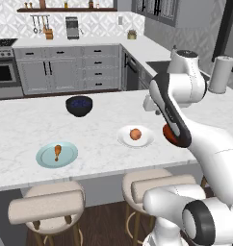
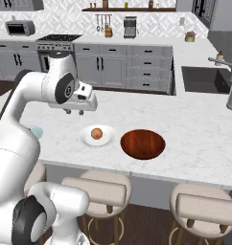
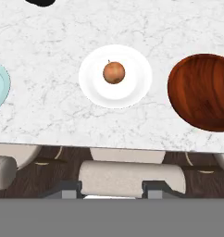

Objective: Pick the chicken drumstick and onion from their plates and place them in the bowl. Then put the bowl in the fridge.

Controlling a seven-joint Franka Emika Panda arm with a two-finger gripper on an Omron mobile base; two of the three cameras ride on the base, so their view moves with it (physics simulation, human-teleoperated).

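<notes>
A white marbled surface (image 1: 104,139) runs across a grey kitchen, with padded stools (image 2: 96,190) tucked under its near edge and panelled cabinets (image 1: 65,67) along the far wall. The hand (image 2: 74,112) hangs above this surface with nothing in it — its two dark fingertips (image 3: 70,189) stand well apart at the bottom of the hand view, open. Below and ahead of it lies the white plate (image 3: 115,76), and the onion (image 3: 114,72) sits in the middle of that plate. Just beside the white plate, apart from it, rests the brown wooden bowl (image 3: 202,92), empty and glossy inside; in the left base view the arm covers most of it. On the other side of the white plate, well apart, lies the pale blue-green plate (image 1: 57,155) with the chicken drumstick (image 1: 57,151) on it, bone end toward the near edge. Farther back on the surface stands a small dark blue-black bowl (image 1: 79,106). A sink (image 2: 204,79) is set in the counter beyond — a stove (image 2: 57,39) and a toaster (image 1: 71,27) stand at the back wall.
</notes>
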